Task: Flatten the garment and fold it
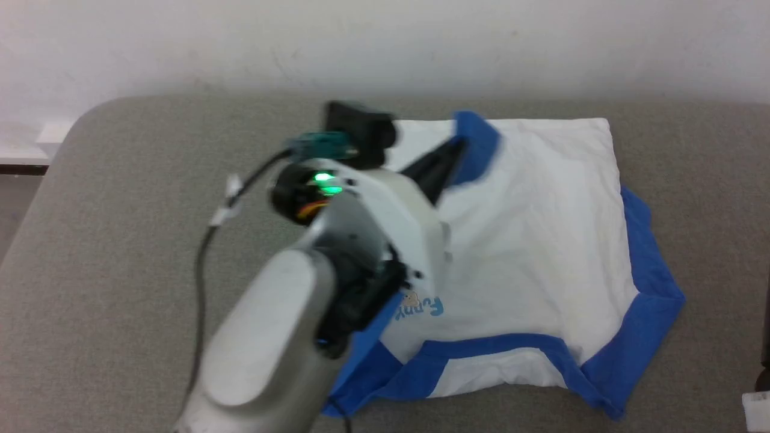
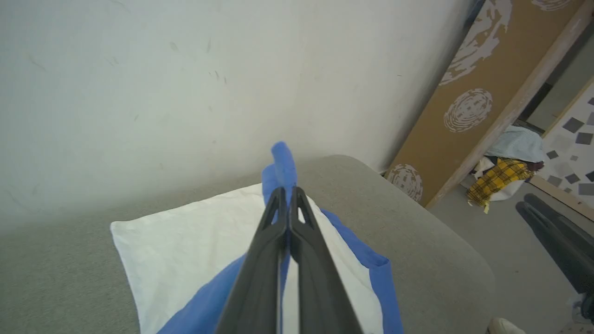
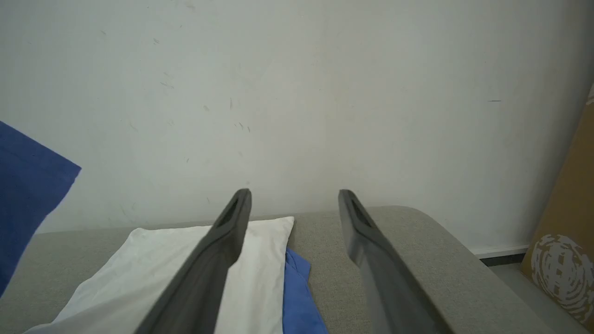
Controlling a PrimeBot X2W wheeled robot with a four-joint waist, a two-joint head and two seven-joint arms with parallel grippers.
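Observation:
The garment [image 1: 541, 228] lies on the grey table [image 1: 120, 240], its white body spread out, with blue sleeves along its right and near edges. My left arm reaches across it. My left gripper [image 1: 457, 147] is shut on a blue sleeve end [image 1: 478, 144] and holds it up over the far part of the white body. In the left wrist view the left gripper [image 2: 288, 191] is pinched together, with blue cloth [image 2: 282, 162] sticking out past the tips. My right gripper [image 3: 294, 200] is open and empty above the table's right side, facing the wall.
A pale wall [image 1: 385, 42] runs right behind the table. A brown patterned board [image 2: 482, 102] leans to the right, with a pile of clothes [image 2: 506, 171] on the floor beside it. A dark cable [image 1: 201, 258] hangs from my left arm.

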